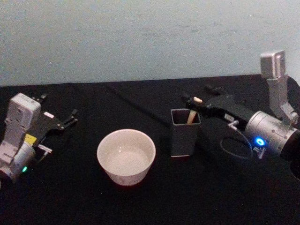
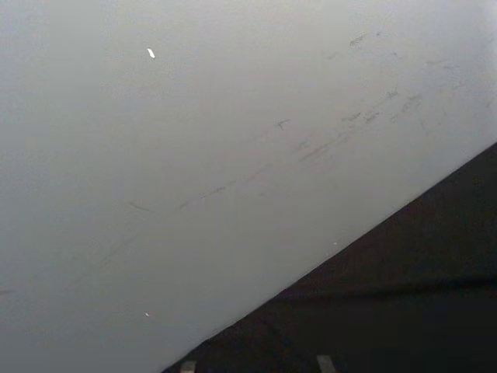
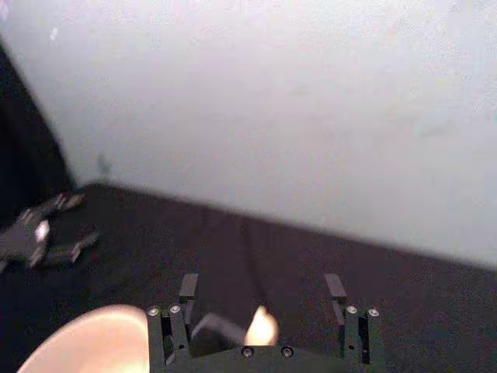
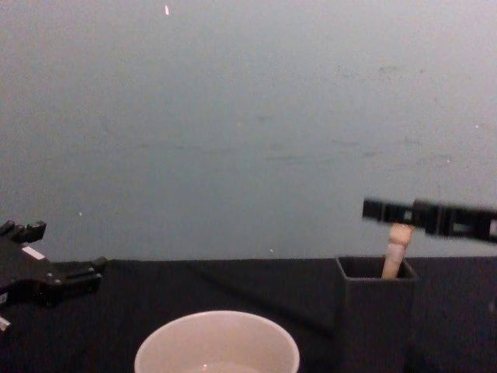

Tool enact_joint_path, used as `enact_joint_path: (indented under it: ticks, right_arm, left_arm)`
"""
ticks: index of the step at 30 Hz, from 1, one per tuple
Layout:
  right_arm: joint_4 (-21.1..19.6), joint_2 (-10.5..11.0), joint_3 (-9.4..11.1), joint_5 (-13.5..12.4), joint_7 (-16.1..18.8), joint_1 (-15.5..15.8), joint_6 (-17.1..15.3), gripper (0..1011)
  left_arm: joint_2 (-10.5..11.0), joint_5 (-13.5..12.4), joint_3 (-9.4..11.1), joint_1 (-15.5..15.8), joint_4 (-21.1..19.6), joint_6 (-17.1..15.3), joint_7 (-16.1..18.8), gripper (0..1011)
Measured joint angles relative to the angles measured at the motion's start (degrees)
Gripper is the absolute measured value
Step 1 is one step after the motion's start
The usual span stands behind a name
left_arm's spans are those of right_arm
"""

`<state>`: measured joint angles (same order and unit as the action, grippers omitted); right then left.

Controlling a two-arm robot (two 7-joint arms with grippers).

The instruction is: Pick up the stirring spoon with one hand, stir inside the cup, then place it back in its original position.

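Observation:
The cream-white cup [image 1: 125, 157] stands on the black table, left of a dark grey square holder [image 1: 185, 132]. The stirring spoon [image 1: 191, 116] stands in that holder, its beige handle [image 4: 397, 254] sticking up; its bowl is hidden inside. My right gripper [image 1: 191, 101] reaches in from the right at the height of the handle's top. In the right wrist view its fingers [image 3: 188, 287] stand apart, open, with the spoon's top [image 3: 260, 326] between them and not clamped. My left gripper [image 1: 58, 108] rests open at the far left, well away from the cup [image 4: 217, 342].
A pale wall [image 1: 140, 37] rises behind the table's far edge. A dark crease [image 1: 136, 104] runs across the cloth behind the cup and holder. Bare black cloth lies in front of the cup.

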<state>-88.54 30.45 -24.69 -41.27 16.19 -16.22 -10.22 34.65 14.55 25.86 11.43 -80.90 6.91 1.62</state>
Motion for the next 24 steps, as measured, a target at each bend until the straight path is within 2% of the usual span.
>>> enact_joint_path:
  ticks: [3, 4, 6, 7, 8, 10, 11, 12, 14, 16, 24]
  right_arm:
    - [-0.7, -1.9, 1.6, 2.0, -3.5, 0.9, 4.0, 1000]
    - [-0.9, -3.0, 2.2, 3.9, -5.9, 1.3, 6.6, 1000]
    - [-0.8, -3.9, 2.5, 6.2, -8.3, 1.5, 9.3, 1002]
    - [-0.3, -4.9, 2.8, 8.9, -10.8, 1.7, 11.8, 1000]
    - [0.0, -5.4, 2.9, 9.9, -12.0, 1.8, 12.6, 1002]
    - [0.7, -6.2, 3.1, 11.6, -14.1, 1.8, 13.2, 1000]
    - [1.6, -6.7, 3.3, 13.2, -16.0, 1.8, 13.5, 1000]
    - [1.6, -6.7, 3.3, 13.2, -16.0, 1.8, 13.5, 1000]
    - [3.5, -7.3, 3.4, 15.6, -18.7, 1.8, 13.2, 1000]
    - [5.0, -7.3, 3.2, 17.4, -19.8, 2.0, 12.8, 1002]
    - [8.1, -6.8, 1.8, 21.3, -20.6, 3.8, 10.5, 1000]
  left_arm:
    - [0.0, 0.0, 0.0, 0.0, 0.0, 0.0, 0.0, 1001]
    - [0.0, 0.0, 0.0, 0.0, 0.0, 0.0, 0.0, 1001]
    - [0.0, 0.0, 0.0, 0.0, 0.0, 0.0, 0.0, 1001]
    - [0.0, 0.0, 0.0, 0.0, 0.0, 0.0, 0.0, 1001]
    - [0.0, 0.0, 0.0, 0.0, 0.0, 0.0, 0.0, 1001]
    - [0.0, 0.0, 0.0, 0.0, 0.0, 0.0, 0.0, 1001]
    - [0.0, 0.0, 0.0, 0.0, 0.0, 0.0, 0.0, 1001]
    - [0.0, 0.0, 0.0, 0.0, 0.0, 0.0, 0.0, 1001]
    - [0.0, 0.0, 0.0, 0.0, 0.0, 0.0, 0.0, 1002]
    - [0.0, 0.0, 0.0, 0.0, 0.0, 0.0, 0.0, 1001]
    - [0.0, 0.0, 0.0, 0.0, 0.0, 0.0, 0.0, 1002]
